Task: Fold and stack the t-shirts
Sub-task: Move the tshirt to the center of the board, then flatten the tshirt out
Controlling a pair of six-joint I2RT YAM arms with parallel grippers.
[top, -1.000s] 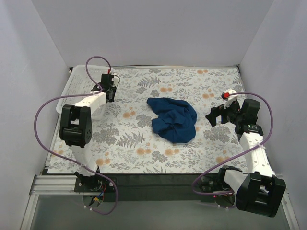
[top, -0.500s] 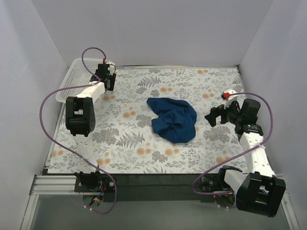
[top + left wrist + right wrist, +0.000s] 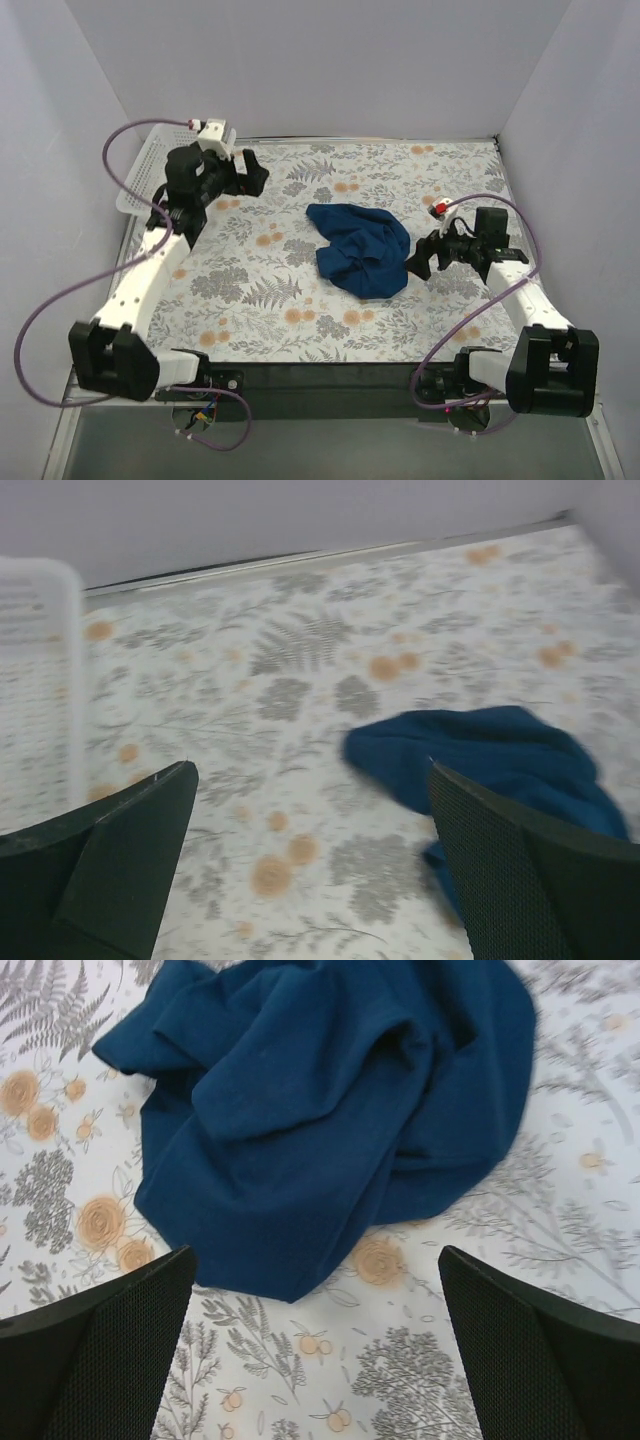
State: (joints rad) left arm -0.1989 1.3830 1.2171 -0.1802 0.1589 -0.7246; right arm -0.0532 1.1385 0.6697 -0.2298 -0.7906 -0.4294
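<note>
One dark navy-blue t-shirt (image 3: 360,248) lies crumpled in a heap on the middle of the flowered table cloth; its print is hidden. My left gripper (image 3: 256,176) hovers at the back left, well apart from the shirt, jaws wide open and empty. In the left wrist view the t-shirt (image 3: 500,760) lies ahead to the right of the left gripper (image 3: 311,770). My right gripper (image 3: 415,258) is open just right of the heap. In the right wrist view the t-shirt (image 3: 330,1110) fills the top, its near edge just ahead of the open right gripper (image 3: 317,1252).
A white mesh basket (image 3: 150,165) stands at the back left corner, behind the left arm; its wall shows as the basket (image 3: 35,680) at the left of the left wrist view. Grey walls close the table on three sides.
The left arm has risen by the basket and turned, and its jaws have opened. The right gripper has moved left and down to the shirt's right edge.
</note>
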